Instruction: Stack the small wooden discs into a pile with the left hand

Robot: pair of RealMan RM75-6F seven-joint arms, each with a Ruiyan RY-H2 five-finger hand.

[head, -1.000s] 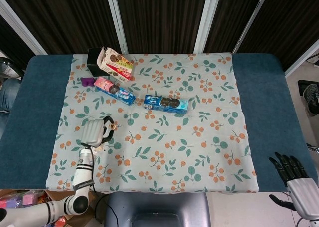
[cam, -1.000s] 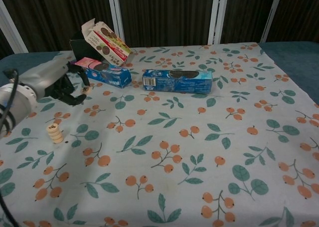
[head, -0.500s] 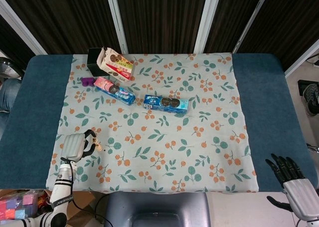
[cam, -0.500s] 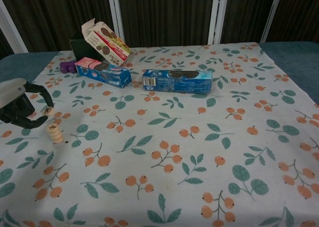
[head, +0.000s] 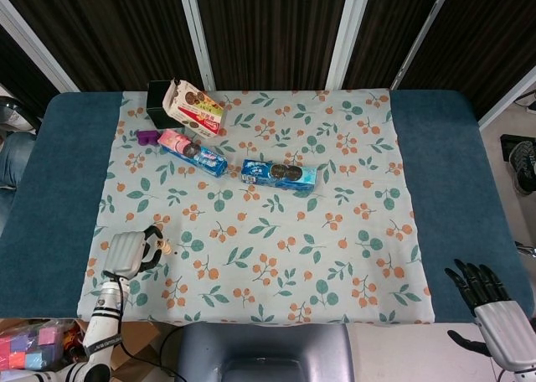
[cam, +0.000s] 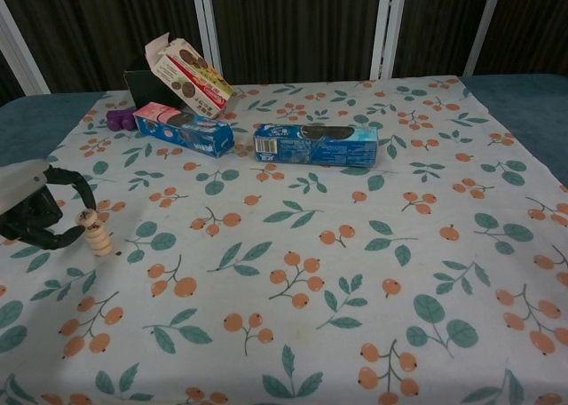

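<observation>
Left hand (cam: 34,211) sits just left of the stacked wooden discs (cam: 94,232), curled fingers (cam: 71,236) apparently touching the pile, grasp unclear.

table (head: 59,189) | blue top (under floral cloth (head: 352,231)) | on cloth: biscuit boxes (head: 279,173), disc stack (cam: 96,232)

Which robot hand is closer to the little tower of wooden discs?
The left hand. Its fingers curl right around the pile of wooden discs at the cloth's left edge. The right hand hangs far off, past the table's opposite corner.
</observation>
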